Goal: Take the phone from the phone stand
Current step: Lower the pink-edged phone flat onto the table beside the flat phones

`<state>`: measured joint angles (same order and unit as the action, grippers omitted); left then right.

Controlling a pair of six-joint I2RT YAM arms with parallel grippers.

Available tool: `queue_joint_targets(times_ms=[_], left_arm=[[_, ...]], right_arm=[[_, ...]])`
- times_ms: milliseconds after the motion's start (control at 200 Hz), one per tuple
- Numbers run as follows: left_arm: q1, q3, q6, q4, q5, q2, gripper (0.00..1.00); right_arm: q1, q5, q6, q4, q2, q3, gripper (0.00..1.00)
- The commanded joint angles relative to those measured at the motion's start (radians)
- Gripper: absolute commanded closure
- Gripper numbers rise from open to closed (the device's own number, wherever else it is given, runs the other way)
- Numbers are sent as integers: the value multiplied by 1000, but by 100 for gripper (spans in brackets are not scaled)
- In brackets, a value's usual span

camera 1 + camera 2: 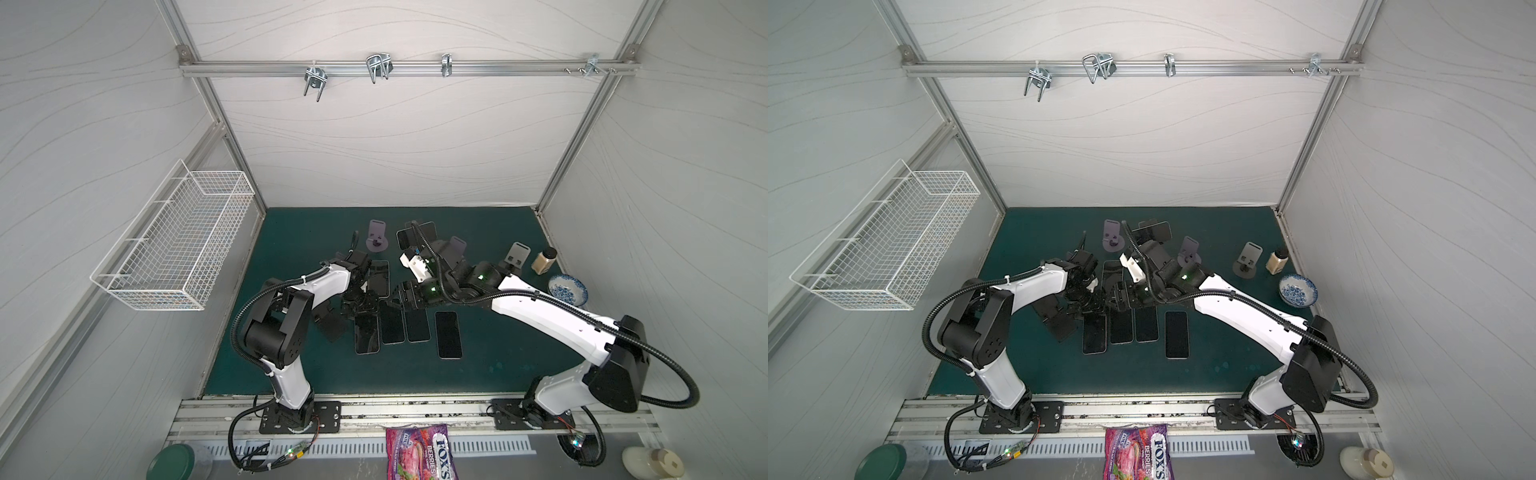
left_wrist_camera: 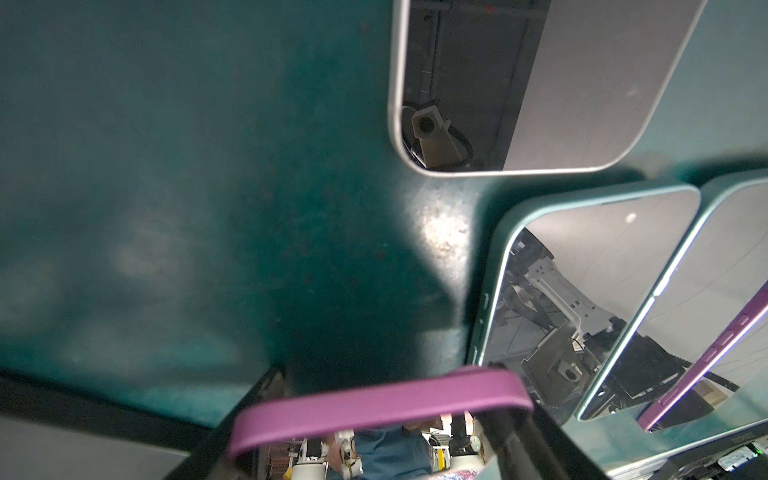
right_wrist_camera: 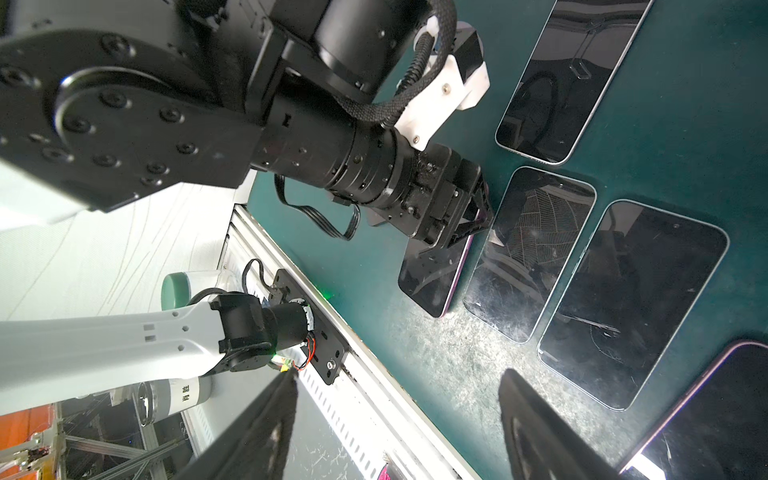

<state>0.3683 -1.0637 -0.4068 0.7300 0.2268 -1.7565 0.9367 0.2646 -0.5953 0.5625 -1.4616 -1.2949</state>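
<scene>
**Left pincer [image 3: 467, 230] clamped on the phone [image 3: 434, 274]**

From where I stand, the left pincer has a purple-edged phone by one end, low at the green mat [image 1: 291, 249], just beside a row of dark phones [image 3: 528, 253] lying face up. Whether it touches the mat I cannot tell. The right pincer [image 3: 401, 378] hangs nearby with its jaws apart. The lilac phone stand [image 1: 377, 237] sits farther back, apart from the phone.

Top views look down; both close wrist cameras share the purple phone [image 2: 374, 399].
</scene>
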Motion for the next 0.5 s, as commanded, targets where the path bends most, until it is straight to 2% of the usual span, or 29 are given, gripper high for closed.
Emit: queue_joint_targets(times_ms=[0, 400, 495], left_arm=[[-9, -7, -15, -3, -73, -1, 32], [-9, 4, -20, -13, -77, 20, 27], [-9, -1, -17, -12, -64, 10, 22]], right_arm=[[10, -13, -8, 27, 5, -15, 22], [10, -14, -8, 29, 9, 0, 22], [10, -13, -8, 29, 6, -3, 22]])
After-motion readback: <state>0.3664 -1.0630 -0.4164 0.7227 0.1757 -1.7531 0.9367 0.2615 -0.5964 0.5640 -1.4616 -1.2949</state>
